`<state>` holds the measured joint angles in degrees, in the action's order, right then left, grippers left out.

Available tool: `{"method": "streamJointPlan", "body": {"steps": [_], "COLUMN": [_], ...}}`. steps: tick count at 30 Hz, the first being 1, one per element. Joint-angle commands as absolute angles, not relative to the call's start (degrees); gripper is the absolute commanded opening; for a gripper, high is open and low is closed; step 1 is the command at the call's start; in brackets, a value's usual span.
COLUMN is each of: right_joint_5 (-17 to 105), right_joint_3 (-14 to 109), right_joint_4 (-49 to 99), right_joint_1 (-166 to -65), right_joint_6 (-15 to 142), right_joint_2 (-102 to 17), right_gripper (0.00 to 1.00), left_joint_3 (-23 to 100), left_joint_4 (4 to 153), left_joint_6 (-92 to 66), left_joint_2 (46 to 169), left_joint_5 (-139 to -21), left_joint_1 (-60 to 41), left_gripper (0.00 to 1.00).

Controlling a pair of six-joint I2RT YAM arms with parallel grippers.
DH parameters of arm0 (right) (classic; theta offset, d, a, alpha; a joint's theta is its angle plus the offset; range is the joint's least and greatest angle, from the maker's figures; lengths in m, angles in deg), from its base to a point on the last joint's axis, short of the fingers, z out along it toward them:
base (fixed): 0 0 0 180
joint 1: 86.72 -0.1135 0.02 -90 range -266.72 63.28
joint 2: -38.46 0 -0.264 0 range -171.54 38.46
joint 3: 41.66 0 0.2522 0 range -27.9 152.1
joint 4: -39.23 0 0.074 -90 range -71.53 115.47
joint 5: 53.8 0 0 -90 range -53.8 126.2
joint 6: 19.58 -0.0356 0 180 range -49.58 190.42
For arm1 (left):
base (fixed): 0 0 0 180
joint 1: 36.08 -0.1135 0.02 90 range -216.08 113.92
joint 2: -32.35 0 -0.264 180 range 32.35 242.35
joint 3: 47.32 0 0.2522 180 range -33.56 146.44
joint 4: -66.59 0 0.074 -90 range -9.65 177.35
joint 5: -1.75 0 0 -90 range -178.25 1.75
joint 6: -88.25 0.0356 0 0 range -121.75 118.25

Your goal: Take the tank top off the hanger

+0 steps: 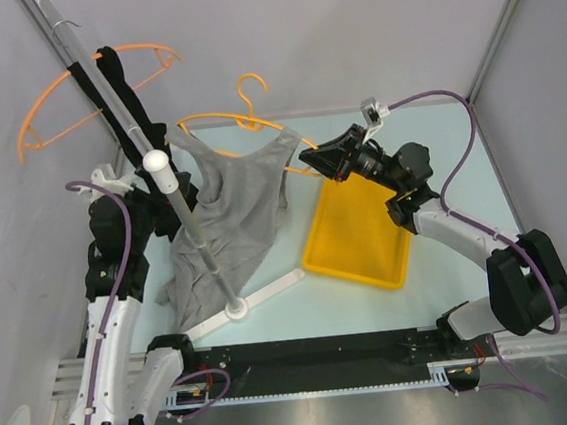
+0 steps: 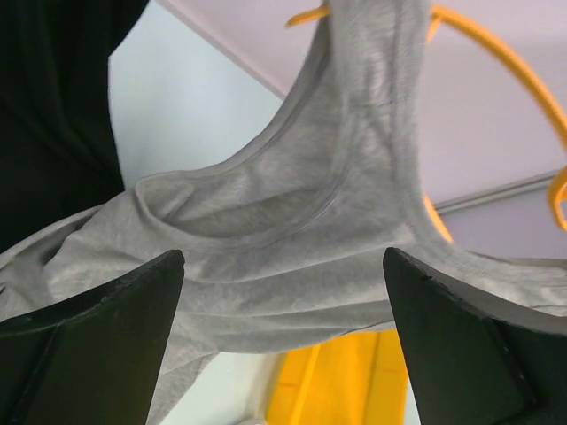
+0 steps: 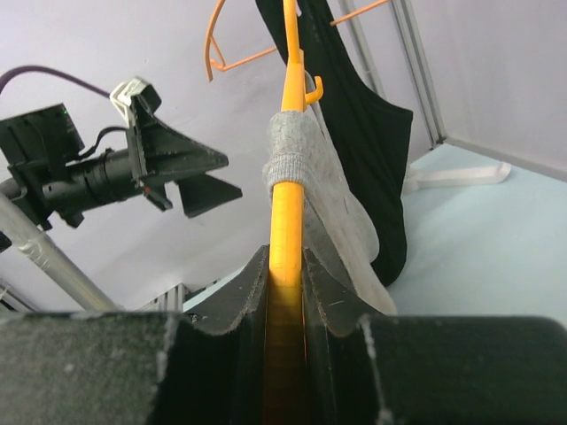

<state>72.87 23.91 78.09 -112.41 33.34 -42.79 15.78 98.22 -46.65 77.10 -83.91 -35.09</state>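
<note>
The grey tank top (image 1: 231, 209) hangs from an orange hanger (image 1: 246, 119), its lower part draped down by the rack pole. My right gripper (image 1: 325, 164) is shut on the hanger's right arm; in the right wrist view the fingers (image 3: 285, 258) clamp the orange bar (image 3: 286, 199) just below the grey strap (image 3: 291, 152) looped over it. My left gripper (image 1: 159, 206) is open at the top's left side, partly hidden by the pole. In the left wrist view its fingers (image 2: 283, 258) stand wide apart with the tank top (image 2: 292, 221) just beyond them, not held.
A white rack pole (image 1: 178, 208) on a cross base (image 1: 244, 307) stands in front of the tank top. A black garment (image 1: 124, 97) on a second orange hanger (image 1: 51, 94) hangs on the rail. A yellow tray (image 1: 358, 230) lies below the right gripper.
</note>
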Motion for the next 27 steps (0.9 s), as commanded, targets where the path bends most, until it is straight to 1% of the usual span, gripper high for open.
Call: {"method": "streamJointPlan", "body": {"steps": [1,2,4,7,8,12,16,17,18,27], "right_joint_5": [71.09,71.09,71.18,70.92,70.83,69.52,68.64,68.46,68.2,68.02], "right_joint_3": [22.29,21.85,20.97,20.79,20.88,20.7,19.65,19.04,18.68,17.89], "right_joint_4": [81.54,81.46,81.11,78.65,77.25,75.39,75.3,75.22,75.3,75.04], "right_joint_1": [-112.29,-112.38,-112.55,-112.82,-112.99,-113.87,-114.4,-114.49,-114.58,-114.93], "right_joint_6": [34.38,34.38,34.47,35.96,36.49,38.16,38.78,38.86,38.95,38.6], "right_joint_2": [-37.23,-36.78,-35.47,-34.41,-33.71,-32.38,-30.98,-30.71,-30.1,-27.81], "right_gripper": [0.0,0.0,0.0,0.0,0.0,0.0,0.0,0.0,0.0,0.0], "left_joint_3": [21.8,22.51,24.61,25.68,25.68,26.82,26.82,26.91,26.91,30.33], "left_joint_4": [92.92,93.09,93.18,90.04,89.15,86.95,83.52,82.9,82.46,84.12], "left_joint_6": [-45.77,-47.17,-48.85,-51.05,-52.44,-53.69,-54.92,-55.01,-55.18,-53.52], "left_joint_2": [79.71,81.46,83.23,85.69,86.31,89.73,90.44,90.53,90.62,93.25], "left_joint_5": [-78.32,-77.97,-78.14,-76.48,-75.43,-71.74,-70.5,-70.58,-70.58,-71.81], "left_joint_1": [-35.91,-37.74,-38.28,-38.28,-38.19,-38.28,-38.19,-38.19,-38.11,-37.14], "left_gripper": [0.99,0.99,0.97,0.91,0.86,0.79,0.73,0.68,0.66,0.59]}}
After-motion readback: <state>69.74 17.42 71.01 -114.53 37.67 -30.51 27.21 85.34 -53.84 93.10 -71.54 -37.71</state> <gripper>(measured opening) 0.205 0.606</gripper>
